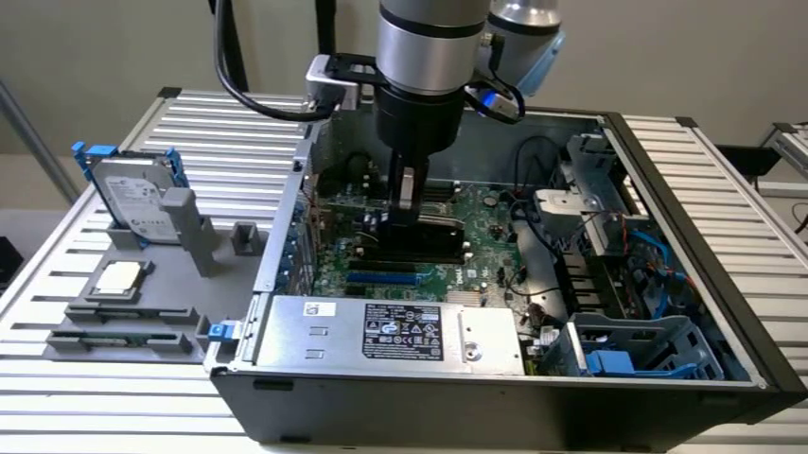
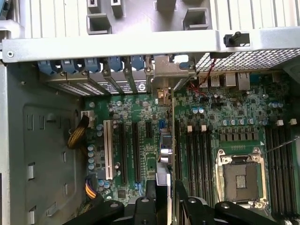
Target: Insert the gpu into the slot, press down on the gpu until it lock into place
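**Pincer and gpu inside the open case**

I see the pincer (image 1: 407, 216) hanging inside the open computer case (image 1: 505, 416), pressed together on the gpu (image 1: 423, 238). The card stands on edge directly beneath the pincer, over the green motherboard (image 1: 486, 216). The blue slot (image 1: 382, 279) lies just beside the card's lower edge; I cannot tell whether they touch. The case also holds a silver power-supply box (image 1: 392, 331), near the pincer. Well apart from the pincer, a grey fixture (image 1: 165, 307) on the tabletop (image 1: 101, 416) carries a hard drive (image 1: 132, 203).
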Action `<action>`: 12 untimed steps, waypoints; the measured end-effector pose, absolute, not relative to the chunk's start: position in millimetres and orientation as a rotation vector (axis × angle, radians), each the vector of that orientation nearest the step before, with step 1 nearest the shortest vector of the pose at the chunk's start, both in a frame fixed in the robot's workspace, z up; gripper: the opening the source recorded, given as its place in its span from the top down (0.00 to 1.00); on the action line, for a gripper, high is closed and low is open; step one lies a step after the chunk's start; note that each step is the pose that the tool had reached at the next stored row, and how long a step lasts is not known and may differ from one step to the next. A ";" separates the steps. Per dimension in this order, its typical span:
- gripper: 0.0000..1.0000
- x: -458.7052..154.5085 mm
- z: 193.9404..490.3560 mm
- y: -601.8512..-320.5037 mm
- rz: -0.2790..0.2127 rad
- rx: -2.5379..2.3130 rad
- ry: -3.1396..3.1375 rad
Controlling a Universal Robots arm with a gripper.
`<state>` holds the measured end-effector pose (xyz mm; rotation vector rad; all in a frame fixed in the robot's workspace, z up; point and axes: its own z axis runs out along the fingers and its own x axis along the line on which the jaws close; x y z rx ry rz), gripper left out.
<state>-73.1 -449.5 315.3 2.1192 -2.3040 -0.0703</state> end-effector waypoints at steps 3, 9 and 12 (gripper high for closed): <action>0.74 -75.4 309.8 -449.8 -0.070 2.120 -2.304; 0.74 -77.3 298.7 -451.5 -0.071 2.121 -2.304; 0.74 -78.1 293.4 -452.2 -0.072 2.121 -2.304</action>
